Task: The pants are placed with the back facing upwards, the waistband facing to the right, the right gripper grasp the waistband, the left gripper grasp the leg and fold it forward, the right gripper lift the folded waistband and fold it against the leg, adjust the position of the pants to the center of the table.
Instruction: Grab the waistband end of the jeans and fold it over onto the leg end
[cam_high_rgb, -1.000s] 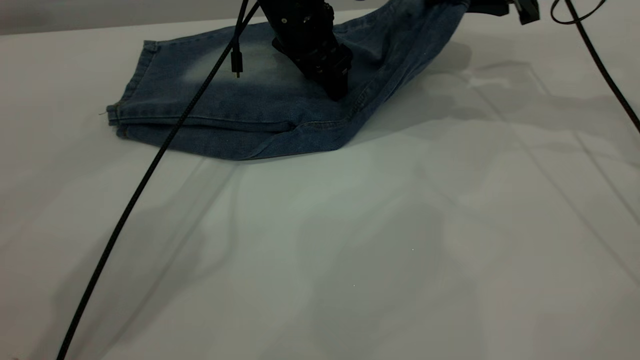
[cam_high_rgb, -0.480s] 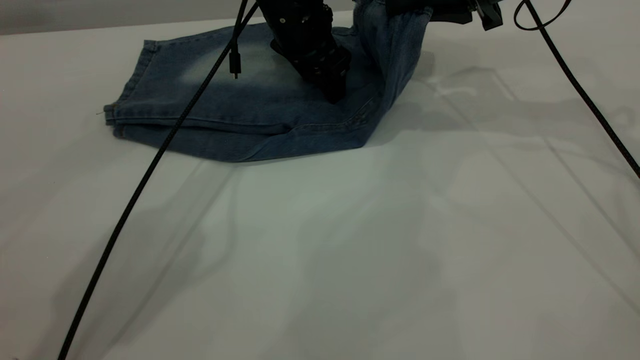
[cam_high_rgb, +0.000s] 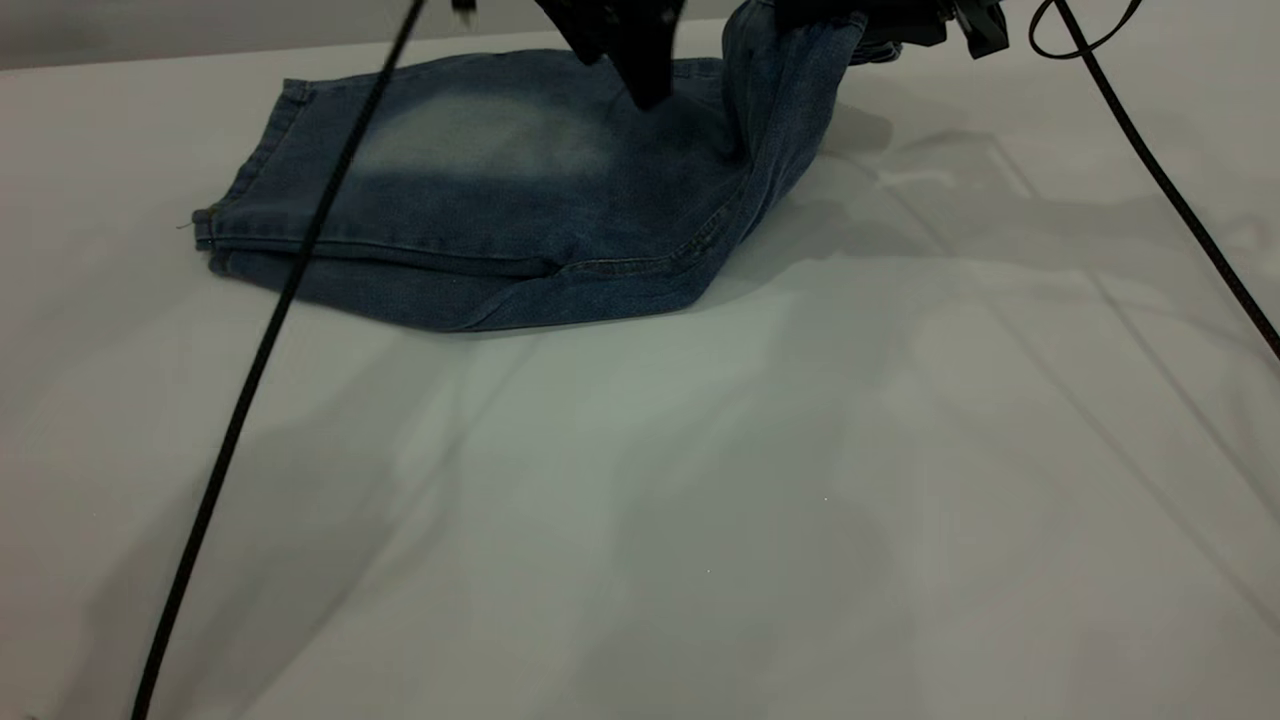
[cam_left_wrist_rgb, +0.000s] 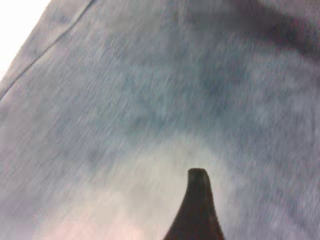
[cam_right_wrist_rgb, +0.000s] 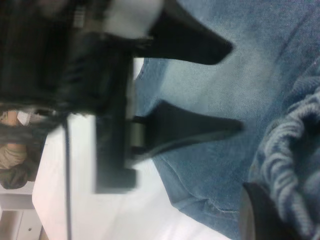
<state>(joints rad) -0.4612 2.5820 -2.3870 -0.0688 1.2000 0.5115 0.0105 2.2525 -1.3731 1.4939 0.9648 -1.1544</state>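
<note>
I lifted left end effector off pants, fingers spread, empty. Right end effector held waistband raised; fold onto leg next.

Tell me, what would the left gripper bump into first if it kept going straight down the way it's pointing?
Most likely the pants. The left gripper points down over the folded denim beside the pale faded patch; nothing shows between them, though depth is hard to judge.
</note>
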